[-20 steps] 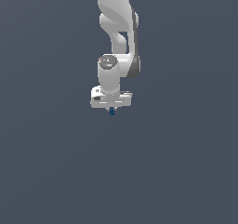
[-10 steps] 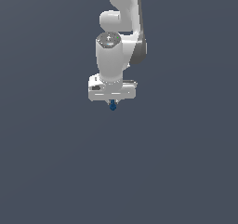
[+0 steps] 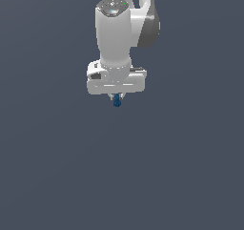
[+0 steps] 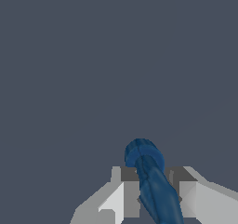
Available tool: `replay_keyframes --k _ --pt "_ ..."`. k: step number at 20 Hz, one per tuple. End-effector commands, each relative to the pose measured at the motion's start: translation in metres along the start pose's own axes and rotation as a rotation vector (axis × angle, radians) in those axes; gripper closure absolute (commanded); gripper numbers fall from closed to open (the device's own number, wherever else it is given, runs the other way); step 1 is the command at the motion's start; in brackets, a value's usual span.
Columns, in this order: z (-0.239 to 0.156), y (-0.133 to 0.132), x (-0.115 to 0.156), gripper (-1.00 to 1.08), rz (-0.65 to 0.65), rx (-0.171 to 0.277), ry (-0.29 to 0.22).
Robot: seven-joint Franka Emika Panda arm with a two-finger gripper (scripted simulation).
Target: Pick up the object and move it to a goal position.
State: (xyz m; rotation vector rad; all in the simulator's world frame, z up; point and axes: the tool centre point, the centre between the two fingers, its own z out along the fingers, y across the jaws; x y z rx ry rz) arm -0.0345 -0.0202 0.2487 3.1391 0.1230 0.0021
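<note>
The object [image 3: 117,102] is a tiny dark blue piece that hangs just below the white gripper [image 3: 116,98] in the exterior view. In the wrist view the object [image 4: 151,176] is a dark blue, elongated rounded piece clamped between the two grey fingers [image 4: 124,197]. The gripper [image 4: 151,190] is shut on it. The upper part of the object is hidden by the fingers and the hand. The white arm [image 3: 114,33] reaches down from the top of the exterior view.
A plain dark grey ground [image 3: 57,176] fills both views. No other object and no goal marker shows.
The arm and gripper appear larger in the exterior view than before. The blue object has stayed between the fingers throughout.
</note>
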Motion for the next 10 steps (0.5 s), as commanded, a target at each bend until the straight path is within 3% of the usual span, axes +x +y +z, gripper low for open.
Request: replay_keyframes --k 1,10 --pt "-0.013 -0.001 0.005 1.08 0.0 0.0 -0.001" --pt "-0.032 -0.003 0.012 1.08 0.0 0.0 -0.001"
